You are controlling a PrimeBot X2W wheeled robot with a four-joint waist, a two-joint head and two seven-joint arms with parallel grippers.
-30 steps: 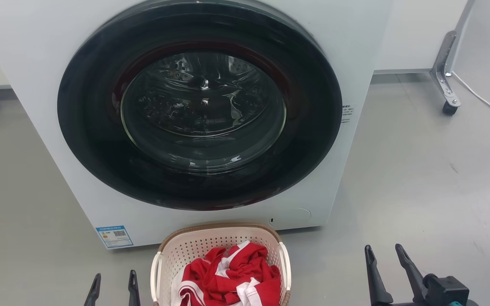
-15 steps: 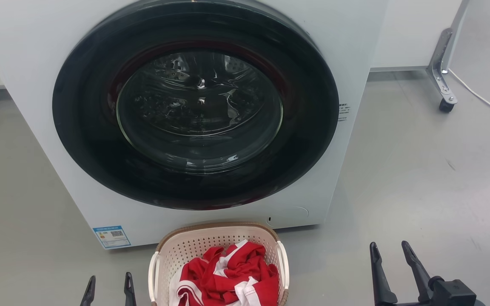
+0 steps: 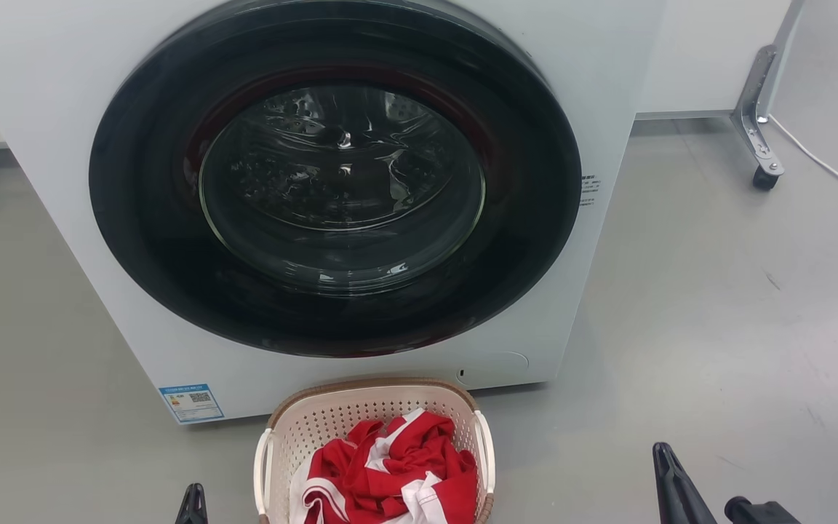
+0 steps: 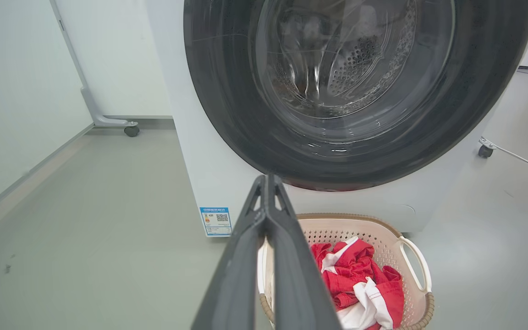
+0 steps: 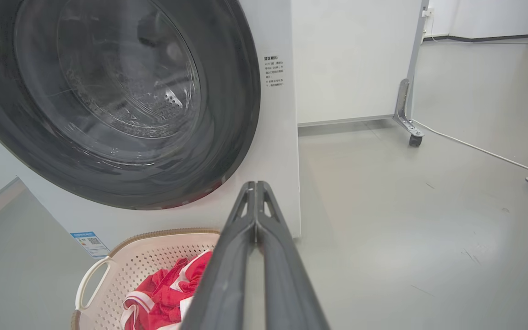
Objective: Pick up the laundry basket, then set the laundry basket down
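Sitting on the grey floor [image 3: 717,327] just in front of a white front-loading washing machine [image 3: 608,73], the laundry basket [image 3: 332,422] is seen at the bottom centre of the head view. Whether its far rim touches the machine's base cannot be told. A crumpled red-and-white garment [image 3: 390,473] is heaped inside it. The left gripper [image 4: 267,179] is closed, fingertips pressed together, and nothing is held; in the head view it is placed low, near the basket's left handle [image 3: 262,473] but clear of it. The right gripper [image 5: 255,184] is likewise closed tip to tip and empty, and is kept well apart from the right handle [image 3: 488,458]. The pick-up is judged not yet begun. Several risks can be foreseen. If the closed fingers are driven toward the handles without being opened, the light basket is likely to be pushed or tipped instead of gripped. If only one handle is taken, or the two arms are raised unevenly, the basket could be tilted and the garment spilled. The slim, smooth handles may slip from a shallow hold. With the round glass door [image 3: 335,175] so close, a forward swing during the lift could knock the rim against the machine.
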